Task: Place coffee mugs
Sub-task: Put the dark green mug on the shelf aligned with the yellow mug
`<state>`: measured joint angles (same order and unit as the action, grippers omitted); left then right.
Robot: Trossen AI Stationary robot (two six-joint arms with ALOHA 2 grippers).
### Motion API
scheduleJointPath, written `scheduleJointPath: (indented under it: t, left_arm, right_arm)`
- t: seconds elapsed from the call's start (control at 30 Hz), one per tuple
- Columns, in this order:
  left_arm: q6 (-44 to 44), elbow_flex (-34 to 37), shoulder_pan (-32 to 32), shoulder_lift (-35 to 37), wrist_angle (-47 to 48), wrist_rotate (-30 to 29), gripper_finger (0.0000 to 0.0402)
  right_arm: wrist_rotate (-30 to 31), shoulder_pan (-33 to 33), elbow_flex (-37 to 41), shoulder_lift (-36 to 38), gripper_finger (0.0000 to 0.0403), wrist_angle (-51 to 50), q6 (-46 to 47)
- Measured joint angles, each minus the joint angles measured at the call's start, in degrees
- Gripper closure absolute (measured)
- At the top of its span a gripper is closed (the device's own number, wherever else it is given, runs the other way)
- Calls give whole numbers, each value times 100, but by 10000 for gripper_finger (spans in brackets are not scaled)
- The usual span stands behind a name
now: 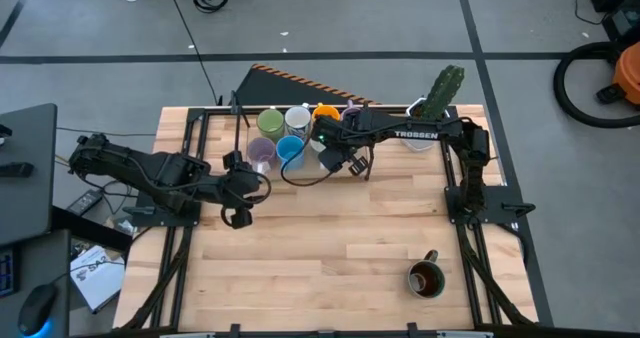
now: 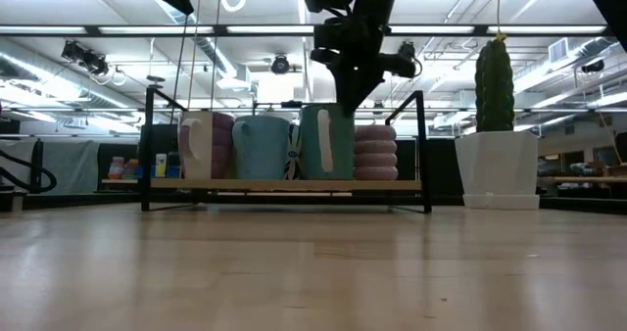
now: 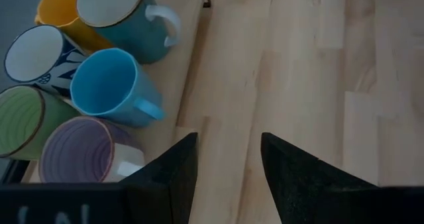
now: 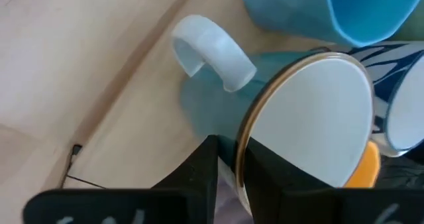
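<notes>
Several coffee mugs stand upright on a wooden rack [image 2: 284, 185] at the table's far middle: orange [image 3: 56, 12], white with a blue pattern [image 3: 40, 55], blue [image 3: 109, 85], green [image 3: 23, 121], lavender [image 3: 83, 151] and a teal mug [image 4: 218, 111] with a white handle [image 4: 212, 48]. My right gripper [image 4: 230, 174] is above the teal mug, slightly open, its fingers astride the rim. A dark brown mug [image 1: 426, 278] stands on the table at the near right. My left gripper [image 3: 228, 177] hovers open over bare wood beside the rack's left end, with nothing between its fingers. My right gripper comes from above with one finger inside the teal mug and one outside, astride the rim [image 4: 240, 159]. A thin gap shows between the outer finger [image 4: 202, 177] and the wall. Whether the inner finger touches the rim I cannot tell. The mug stands upright on the rack.
A white faceted pot with a green cactus [image 1: 437, 103] stands at the far right, beside the rack. The rack has a black metal frame [image 2: 147, 145] that rises at its ends. Bare wood spreads across the table's near half.
</notes>
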<state>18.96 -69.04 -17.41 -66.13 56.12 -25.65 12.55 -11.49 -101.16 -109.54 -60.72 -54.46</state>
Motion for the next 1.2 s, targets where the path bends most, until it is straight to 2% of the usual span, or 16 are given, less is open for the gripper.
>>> scheduleJointPath:
  t: [0.27, 0.4, 0.73, 0.93, 1.03, 1.1, 1.2]
  left_arm:
    - [81, 0, 2, 0, -2, 0, 230]
    - [103, 0, 2, 0, -2, 0, 230]
    - [88, 3, 2, 0, -4, -3, 230]
    - [98, 4, 2, -19, -9, -24, 230]
    - [134, 4, 2, -25, -4, -23, 230]
    - [142, 4, 2, -24, 2, -22, 230]
    - [142, 4, 2, -24, 0, -24, 230]
  right_arm:
    - [-134, 3, 0, 0, 283, 160, -293]
    - [225, 24, 0, 8, 266, 108, -280]
    - [446, 230, 0, 230, 256, 80, 122]
    - [971, 356, -2, 281, 256, -31, 1419]
    - [1346, 353, -2, 295, 256, -491, 2271]
    - [1311, 266, -2, 303, 256, -724, 2815]
    - [910, 50, 18, 304, 256, -897, 3346]
